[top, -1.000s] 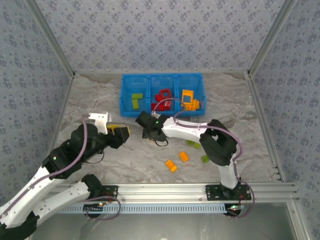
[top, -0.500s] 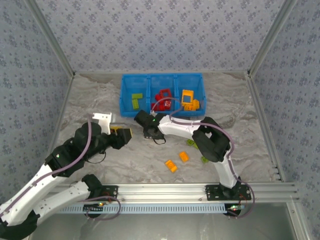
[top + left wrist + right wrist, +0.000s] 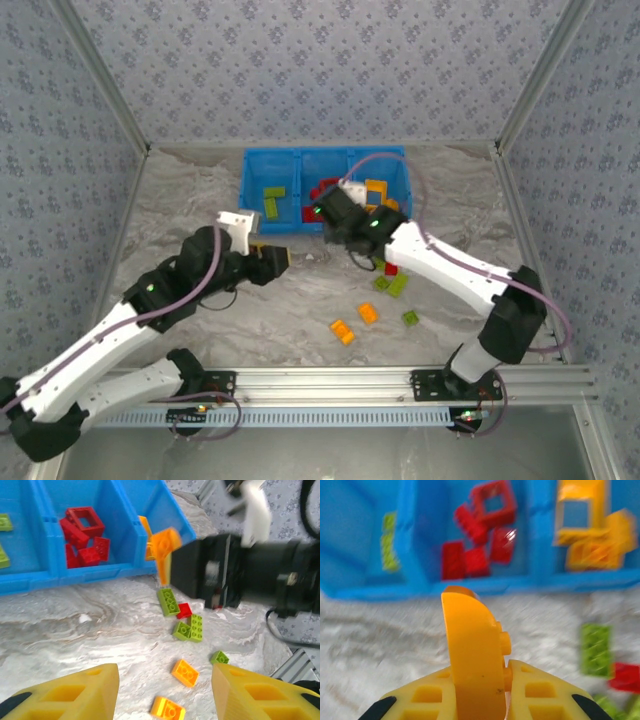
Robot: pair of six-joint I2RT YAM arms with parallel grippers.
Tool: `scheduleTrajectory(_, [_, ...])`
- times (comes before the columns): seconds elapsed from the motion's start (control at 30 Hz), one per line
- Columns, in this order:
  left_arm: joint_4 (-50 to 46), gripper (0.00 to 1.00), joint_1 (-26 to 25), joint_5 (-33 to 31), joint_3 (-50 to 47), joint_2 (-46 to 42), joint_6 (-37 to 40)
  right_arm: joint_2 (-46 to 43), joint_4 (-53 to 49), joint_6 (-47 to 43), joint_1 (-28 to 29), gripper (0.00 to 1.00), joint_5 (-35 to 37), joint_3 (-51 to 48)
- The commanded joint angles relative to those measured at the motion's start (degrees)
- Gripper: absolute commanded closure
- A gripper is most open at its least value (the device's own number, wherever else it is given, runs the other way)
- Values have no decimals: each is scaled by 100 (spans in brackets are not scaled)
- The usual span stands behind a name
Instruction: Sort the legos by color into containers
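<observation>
Right pincer (image 3: pixel 476 680) has pinched an orange brick (image 3: pixel 470 630) and risen toward the blue bin (image 3: pixel 245 195).
It now hangs at the bin's near wall, 12 o'clock on the tabletop (image 3: pixel 180 205); the orange section (image 3: pixel 395 170) lies at 1 o'clock. Left pincer (image 3: pixel 165 690) waits spread, empty; loose bricks (image 3: pixel 368 313) remain at 5 o'clock.

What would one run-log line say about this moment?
right claw: shut on orange lego, near blue bin | left claw: open, empty | table: loose legos
</observation>
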Motion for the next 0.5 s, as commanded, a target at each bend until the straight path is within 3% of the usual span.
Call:
scheduleTrajectory(0.0, [927, 48, -58, 223, 382, 410, 97, 123, -317, -1103, -765, 78, 214, -63])
scheduleTrajectory(0.2, [1341, 49, -71, 363, 813, 1184, 216, 1295, -292, -2020, -1780, 78, 120, 870])
scheduleTrajectory(0.47, [1431, 49, -84, 421, 826, 1392, 229, 3499, -1402, -2092, -2315, 80, 879, 3134])
